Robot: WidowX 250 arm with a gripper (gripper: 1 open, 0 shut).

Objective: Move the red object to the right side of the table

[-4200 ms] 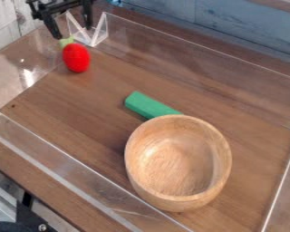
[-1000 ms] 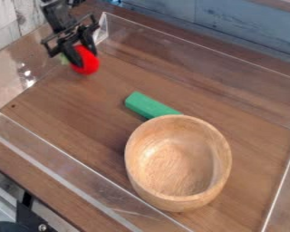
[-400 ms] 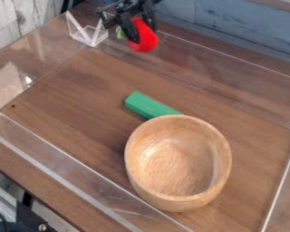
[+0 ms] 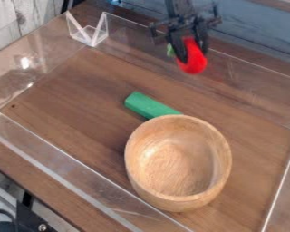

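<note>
Claw (image 4: 188, 45) clamped on the red object (image 4: 194, 58), black fingers pinching its top, carries it above the tabletop (image 4: 75, 100) beyond the green block (image 4: 150, 106) and up-frame of the wooden bowl (image 4: 178, 161), close to the clear back wall (image 4: 250, 56). The grip looks shallow, taking only the toy's upper part, so a fast swing could shake it loose short of the right side, or a low pass could clip that wall. A second ago the claw held the toy near the left rear corner; it has since travelled right, past the block.
</note>
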